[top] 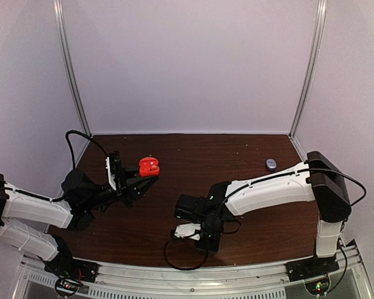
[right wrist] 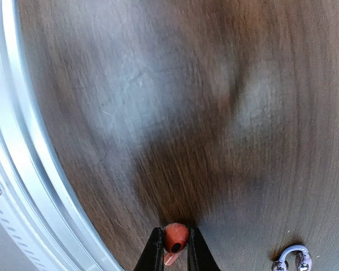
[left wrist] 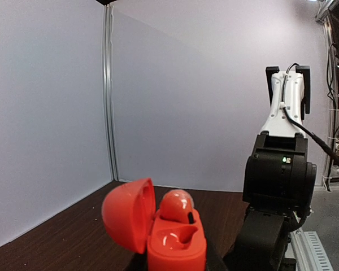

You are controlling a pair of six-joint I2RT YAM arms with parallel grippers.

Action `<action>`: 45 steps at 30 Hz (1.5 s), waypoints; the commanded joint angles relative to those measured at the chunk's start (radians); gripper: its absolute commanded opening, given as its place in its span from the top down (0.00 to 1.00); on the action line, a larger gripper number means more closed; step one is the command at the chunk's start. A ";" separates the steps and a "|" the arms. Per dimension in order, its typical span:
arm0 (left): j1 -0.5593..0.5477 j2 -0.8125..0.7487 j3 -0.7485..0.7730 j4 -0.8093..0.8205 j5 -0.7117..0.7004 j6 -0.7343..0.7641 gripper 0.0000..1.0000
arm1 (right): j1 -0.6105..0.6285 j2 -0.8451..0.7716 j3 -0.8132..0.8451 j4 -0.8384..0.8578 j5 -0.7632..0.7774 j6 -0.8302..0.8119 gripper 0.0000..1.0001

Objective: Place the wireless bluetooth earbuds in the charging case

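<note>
Right gripper (right wrist: 174, 241) has its two dark fingers pinched on a small red earbud (right wrist: 175, 236), right at the tips, with the dark wooden table (right wrist: 158, 113) blurred behind. A silvery-grey earbud (right wrist: 292, 257) lies on the wood nearby, apart from the fingers. A metal rail (right wrist: 22, 186) borders the table's edge.

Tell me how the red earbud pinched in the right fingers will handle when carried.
The red earbud looks rounded and glossy, so it may slip or twist between the right gripper's narrow fingers. It is tiny beside them, so probably very light. If dropped, it would likely roll on the smooth table.
</note>
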 commanded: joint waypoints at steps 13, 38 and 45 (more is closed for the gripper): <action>0.008 -0.008 -0.009 0.054 0.009 -0.010 1.00 | 0.027 0.048 0.085 -0.167 0.159 0.116 0.68; 0.008 -0.024 -0.057 0.117 -0.001 -0.018 1.00 | 0.042 0.176 0.221 -0.283 0.155 0.172 0.82; 0.011 -0.022 -0.055 0.116 0.000 -0.022 1.00 | 0.040 0.149 0.224 -0.265 0.167 0.172 0.90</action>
